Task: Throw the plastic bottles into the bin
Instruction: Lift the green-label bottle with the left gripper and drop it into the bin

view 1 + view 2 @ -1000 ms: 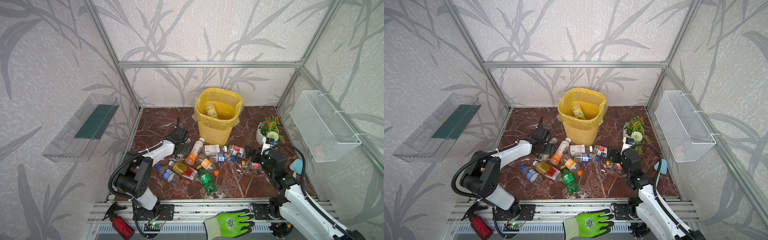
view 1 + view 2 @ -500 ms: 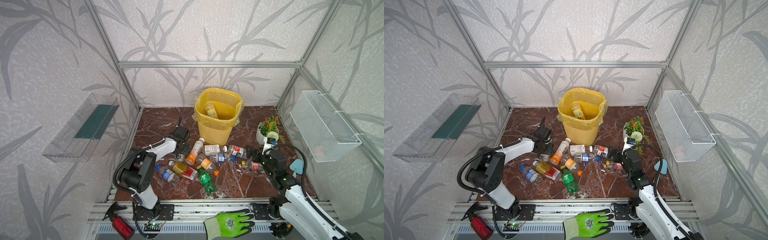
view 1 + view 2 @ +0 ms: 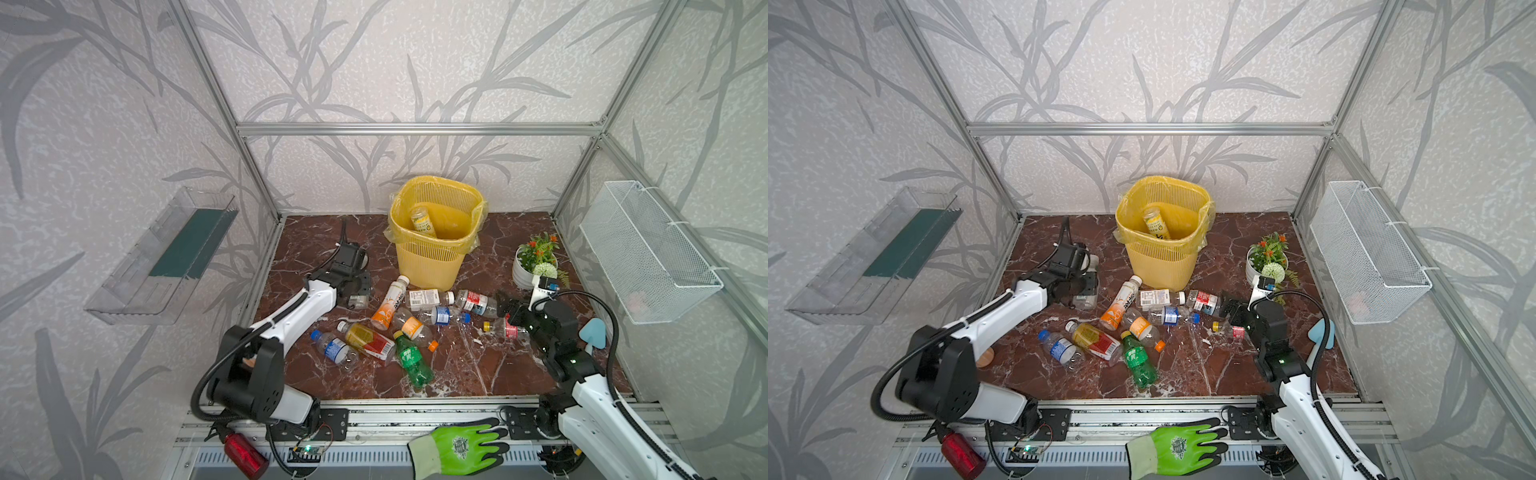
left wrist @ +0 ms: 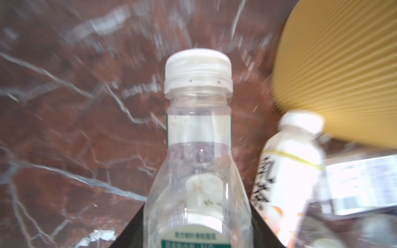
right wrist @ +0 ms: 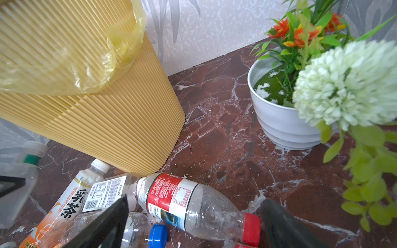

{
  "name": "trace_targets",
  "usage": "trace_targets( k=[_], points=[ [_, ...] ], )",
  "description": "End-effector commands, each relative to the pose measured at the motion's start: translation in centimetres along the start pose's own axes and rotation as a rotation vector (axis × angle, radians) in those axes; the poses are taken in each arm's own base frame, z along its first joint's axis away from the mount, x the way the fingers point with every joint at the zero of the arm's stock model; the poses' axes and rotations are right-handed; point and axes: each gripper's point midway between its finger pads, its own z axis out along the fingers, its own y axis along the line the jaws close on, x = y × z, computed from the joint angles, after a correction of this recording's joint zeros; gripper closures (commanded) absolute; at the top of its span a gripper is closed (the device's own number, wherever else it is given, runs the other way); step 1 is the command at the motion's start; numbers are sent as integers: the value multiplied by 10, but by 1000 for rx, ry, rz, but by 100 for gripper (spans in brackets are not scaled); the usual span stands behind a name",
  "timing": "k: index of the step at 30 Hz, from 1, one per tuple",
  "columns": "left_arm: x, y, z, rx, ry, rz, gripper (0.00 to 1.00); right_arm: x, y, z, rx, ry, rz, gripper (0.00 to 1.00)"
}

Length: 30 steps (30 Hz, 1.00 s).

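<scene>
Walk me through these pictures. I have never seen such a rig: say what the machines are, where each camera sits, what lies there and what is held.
Two white robot arms stand at the front of a walled booth, each ending in a two-fingered gripper. Two pictures look down from above, nearly alike; the other two come from cameras on the wrists. On the red marble surface stand a yellow slatted bin, one yellow-labelled bottle inside, and a white flower pot. Loose plastic bottles lie before the bin, among them a green bottle and an orange-and-white bottle. The left gripper is closed on a clear white-capped bottle. The right gripper is open and empty, pointing at a red-labelled bottle.
</scene>
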Motion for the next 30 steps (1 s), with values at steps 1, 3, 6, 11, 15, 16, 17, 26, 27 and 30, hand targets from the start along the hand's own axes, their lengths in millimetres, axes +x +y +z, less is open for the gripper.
trace_targets(
  k=[1,3,6,11,15,16,17,26,27,30],
  points=[
    [-69,1,-66,47,-343,-92,51,-11,0,-6,6,-36,6,3],
    [-103,-1,-113,101,-535,-131,52,-13,-1,-9,10,-54,7,3],
    [-145,-13,-183,229,-793,-139,52,-11,-6,-12,33,-61,1,3],
    [-194,-44,-264,431,-1054,-92,56,-4,-14,-20,65,-47,-11,3],
    [-215,-83,-276,512,-1114,-19,56,-7,-18,-29,78,-76,-9,3],
    [-219,-98,-269,523,-1086,8,56,-8,-18,-30,79,-81,-7,3],
    [-223,-111,-256,530,-1042,24,55,-9,-18,-32,79,-87,-6,3],
    [-226,-198,-152,573,-595,150,16,-17,-6,-36,37,-68,-19,3],
    [-231,-195,-166,581,-646,142,9,-19,-6,-37,39,-71,-22,3],
    [-237,-184,-200,578,-763,139,1,-19,-7,-37,48,-73,-21,3]
  ],
)
